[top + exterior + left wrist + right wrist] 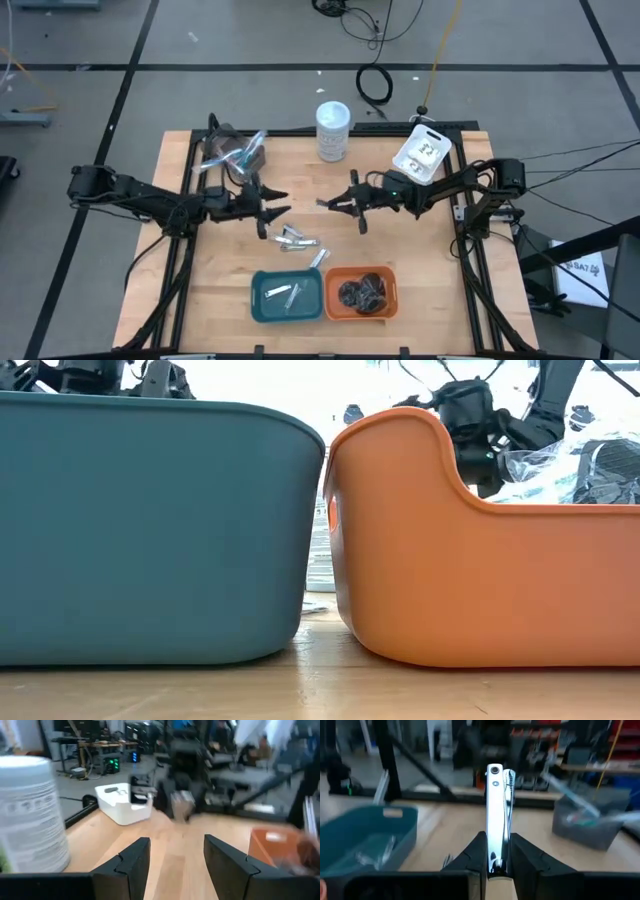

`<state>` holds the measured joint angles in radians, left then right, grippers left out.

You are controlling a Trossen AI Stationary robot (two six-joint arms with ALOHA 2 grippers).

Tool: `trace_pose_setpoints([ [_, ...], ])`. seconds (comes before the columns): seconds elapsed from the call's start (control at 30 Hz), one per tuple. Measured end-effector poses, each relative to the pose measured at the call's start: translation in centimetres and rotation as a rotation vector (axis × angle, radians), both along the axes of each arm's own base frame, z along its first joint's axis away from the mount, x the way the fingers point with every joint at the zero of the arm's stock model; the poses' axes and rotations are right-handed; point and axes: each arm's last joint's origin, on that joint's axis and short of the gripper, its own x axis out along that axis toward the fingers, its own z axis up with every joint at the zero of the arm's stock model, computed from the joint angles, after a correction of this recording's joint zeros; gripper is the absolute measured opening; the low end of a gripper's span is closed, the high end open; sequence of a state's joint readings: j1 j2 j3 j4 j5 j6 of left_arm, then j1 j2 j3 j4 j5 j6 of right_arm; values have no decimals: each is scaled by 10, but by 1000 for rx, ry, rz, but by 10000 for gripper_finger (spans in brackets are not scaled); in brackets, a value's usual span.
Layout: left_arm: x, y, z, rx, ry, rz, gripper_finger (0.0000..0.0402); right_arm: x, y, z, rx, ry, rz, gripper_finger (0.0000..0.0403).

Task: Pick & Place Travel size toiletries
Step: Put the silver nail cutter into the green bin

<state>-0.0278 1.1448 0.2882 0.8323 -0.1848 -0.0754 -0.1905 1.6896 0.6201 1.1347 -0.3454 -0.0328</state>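
My right gripper (338, 204) hovers over the table's middle, shut on a slim silver-white nail clipper. My left gripper (272, 211) faces it from the left, open and holding nothing, its fingers (132, 862) spread. Several silver-white nail clippers lie flat on the wood between the grippers and the trays. The teal tray (262, 297) holds a few silver pieces. Dark round bundles (362, 292) sit in the orange tray (392, 300). A clear bin (232, 152) at the far left holds clear wrapped pieces. My right gripper pinches the clipper's near end (494, 857) between its two fingers. The fingers come about level from the table's right and lie along the clipper. The rest of the clipper runs out past the fingertips toward the left, lifted clear of the table.
The white-lidded jar (333, 130) stands at the far edge, near my left gripper in its wrist view (30, 815). A white bin (422, 155) sits at the far right. In the low view the teal wall (150, 530) and orange wall (480, 580) block most of the table.
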Motion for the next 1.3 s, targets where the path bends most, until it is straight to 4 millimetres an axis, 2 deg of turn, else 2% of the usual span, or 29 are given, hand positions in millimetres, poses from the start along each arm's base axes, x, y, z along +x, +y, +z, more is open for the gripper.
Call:
trace_pose_setpoints([
  [0.2,39,-6,4,149,64,-28,184,-5,3,4,36,-70,67,45],
  [0.47,92,-9,18,155,39,-34,184,-6,4,6,51,-85,90,45],
  [0.6,109,-9,26,158,16,-33,184,-6,5,7,48,-93,111,45],
  [0.73,117,-10,28,157,9,-32,184,-6,5,8,51,-105,113,45],
  [1.3,117,-10,29,147,10,-35,184,-7,9,17,50,-190,127,45],
])
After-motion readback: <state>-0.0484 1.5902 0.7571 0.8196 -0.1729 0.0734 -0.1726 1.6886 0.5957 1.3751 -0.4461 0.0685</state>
